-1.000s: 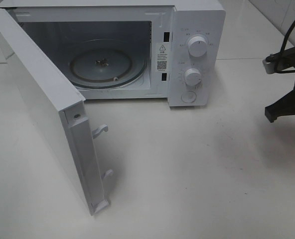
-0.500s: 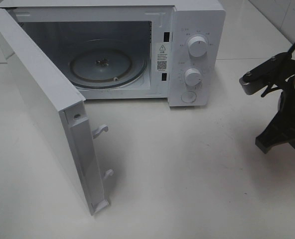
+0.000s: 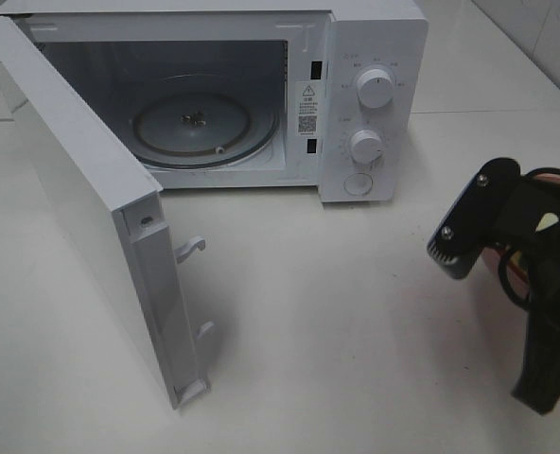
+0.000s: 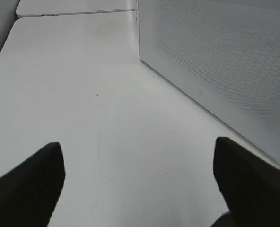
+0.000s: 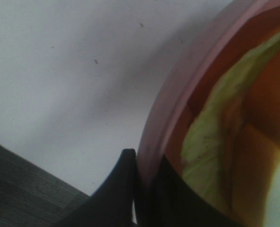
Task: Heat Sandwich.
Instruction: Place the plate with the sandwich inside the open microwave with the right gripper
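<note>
Right wrist view: R jaws nearly shut, pinching rim of pink plate (image 5: 175, 94). Sandwich (image 5: 211, 137) sitting on plate just inboard of jaws; long axis unclear, too close & blurred. Exterior high: R arm (image 3: 483, 222) hanging at right edge w/ plate. Microwave (image 3: 375, 38) cavity lying up-left of it, door (image 3: 72, 208) standing open leftward. L jaws gaping wide, gripping nothing, facing door's outer side over counter (image 4: 59, 71). Judging R arm nearer opening.
</note>
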You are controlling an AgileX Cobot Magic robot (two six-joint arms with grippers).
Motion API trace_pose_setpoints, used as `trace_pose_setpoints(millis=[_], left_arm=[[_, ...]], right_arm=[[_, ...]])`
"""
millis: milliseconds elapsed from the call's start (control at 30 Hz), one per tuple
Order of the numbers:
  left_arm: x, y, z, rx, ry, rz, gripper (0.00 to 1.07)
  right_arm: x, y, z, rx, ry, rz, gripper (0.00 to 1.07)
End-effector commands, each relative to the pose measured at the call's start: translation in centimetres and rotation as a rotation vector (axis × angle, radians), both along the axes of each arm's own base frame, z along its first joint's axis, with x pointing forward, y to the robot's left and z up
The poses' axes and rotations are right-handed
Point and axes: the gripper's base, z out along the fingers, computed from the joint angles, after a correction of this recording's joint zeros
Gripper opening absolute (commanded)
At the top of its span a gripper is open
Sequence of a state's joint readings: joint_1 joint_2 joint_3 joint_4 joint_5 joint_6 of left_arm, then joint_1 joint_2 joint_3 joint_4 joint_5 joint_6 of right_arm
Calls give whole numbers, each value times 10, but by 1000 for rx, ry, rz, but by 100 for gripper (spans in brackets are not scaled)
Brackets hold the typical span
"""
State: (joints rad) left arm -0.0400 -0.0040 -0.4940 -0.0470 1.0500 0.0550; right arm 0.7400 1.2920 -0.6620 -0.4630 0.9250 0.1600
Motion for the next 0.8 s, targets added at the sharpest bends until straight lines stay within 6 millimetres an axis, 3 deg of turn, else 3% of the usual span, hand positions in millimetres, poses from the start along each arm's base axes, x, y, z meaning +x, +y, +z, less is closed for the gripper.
trace_pose_setpoints(millis=[33, 100, 367, 800], left_arm=[[-3, 0, 0, -5, -31, -1, 79], [-3, 0, 0, -5, -31, -1, 79], [-3, 0, 0, -5, -31, -1, 79], [-3, 0, 0, -5, -31, -1, 79]], right_arm=[[-15, 3, -1, -50, 7, 168, 0], [-27, 6, -6, -86, 25, 292, 0], [-44, 17, -10, -150, 45, 554, 0], [-42, 40, -6, -192, -77, 976, 0]])
